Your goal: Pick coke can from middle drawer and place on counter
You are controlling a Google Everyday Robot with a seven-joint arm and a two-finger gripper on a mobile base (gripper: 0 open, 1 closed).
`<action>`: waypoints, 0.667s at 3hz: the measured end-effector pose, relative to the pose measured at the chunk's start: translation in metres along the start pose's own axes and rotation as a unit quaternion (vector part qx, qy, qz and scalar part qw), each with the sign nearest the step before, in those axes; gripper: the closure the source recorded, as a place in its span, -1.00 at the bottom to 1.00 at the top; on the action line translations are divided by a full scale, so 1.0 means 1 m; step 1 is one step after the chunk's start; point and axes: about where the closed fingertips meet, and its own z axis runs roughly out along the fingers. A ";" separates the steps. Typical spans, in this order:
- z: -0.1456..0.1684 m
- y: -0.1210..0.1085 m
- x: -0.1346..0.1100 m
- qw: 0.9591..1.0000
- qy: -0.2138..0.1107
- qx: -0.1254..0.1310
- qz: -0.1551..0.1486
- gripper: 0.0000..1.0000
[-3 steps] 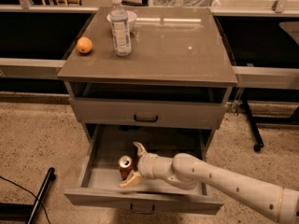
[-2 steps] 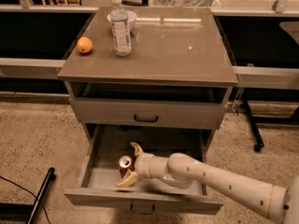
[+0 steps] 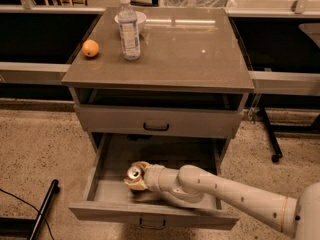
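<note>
The coke can [image 3: 133,172] stands in the open middle drawer [image 3: 107,191], left of its centre, with its silver top showing. My gripper [image 3: 136,175] reaches in from the right along the drawer's front, and its tan fingers [image 3: 141,165] sit on either side of the can, closing on it. My white arm [image 3: 225,191] stretches over the drawer's front right part. The counter [image 3: 185,49] is the grey-brown slab on top of the cabinet, above the drawer.
On the counter's left stand a clear water bottle [image 3: 129,29], a white bowl [image 3: 142,18] behind it and an orange fruit [image 3: 90,48]. A shut grey drawer front with a black handle [image 3: 156,126] sits above the open one. A dark pole [image 3: 42,209] lies on the floor at left.
My gripper has slid a little left onto the can and its fingers have drawn in from a wide spread and are closing around the can. The can stays in the drawer.
</note>
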 end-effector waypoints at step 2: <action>-0.068 -0.004 -0.073 0.997 -0.070 -0.014 -0.015 0.93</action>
